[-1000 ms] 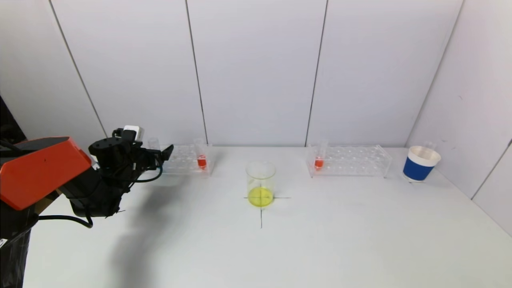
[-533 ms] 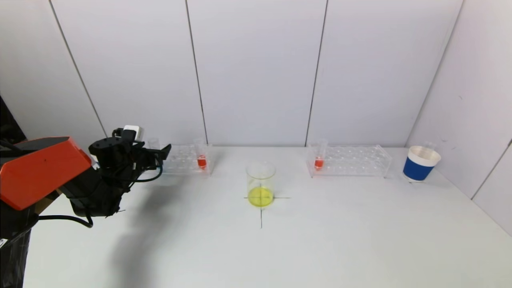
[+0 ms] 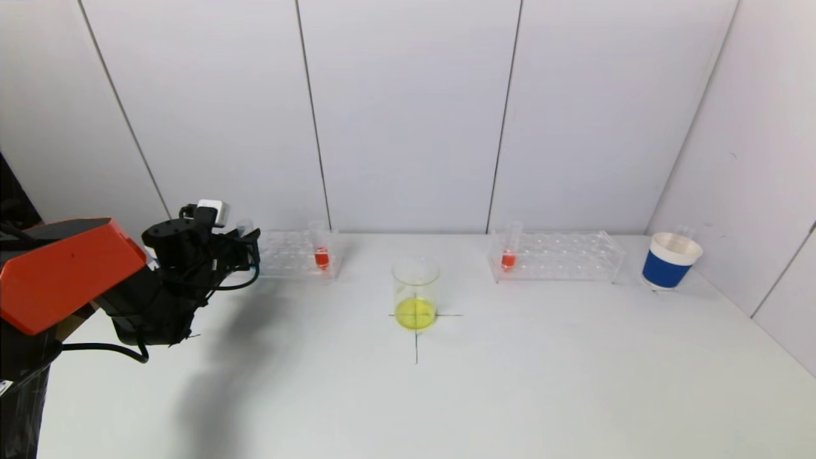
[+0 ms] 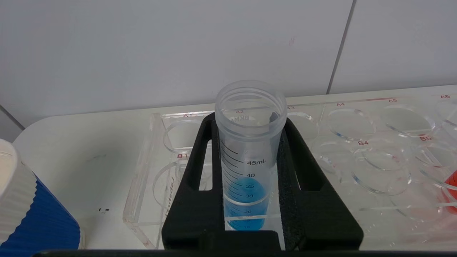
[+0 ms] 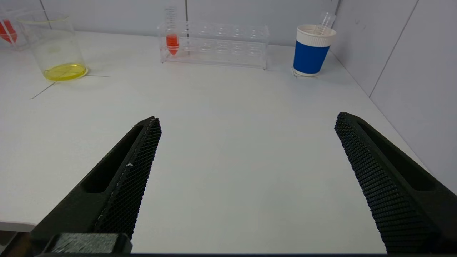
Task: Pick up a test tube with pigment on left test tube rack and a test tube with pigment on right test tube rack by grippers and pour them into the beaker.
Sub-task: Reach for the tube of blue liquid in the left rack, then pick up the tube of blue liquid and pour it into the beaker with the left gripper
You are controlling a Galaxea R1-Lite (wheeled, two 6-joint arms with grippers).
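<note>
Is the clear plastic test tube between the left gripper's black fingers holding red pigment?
No, the tube clamped in the left gripper holds blue liquid.

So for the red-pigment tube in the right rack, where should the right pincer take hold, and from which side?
Probably the clear upper wall of the red-pigment tube, above the right rack. It stands upright in the end hole nearest the beaker, so only that part is exposed. Come in level from the robot's side; the wall blocks the rear. The right pincer hangs open, well short.
</note>
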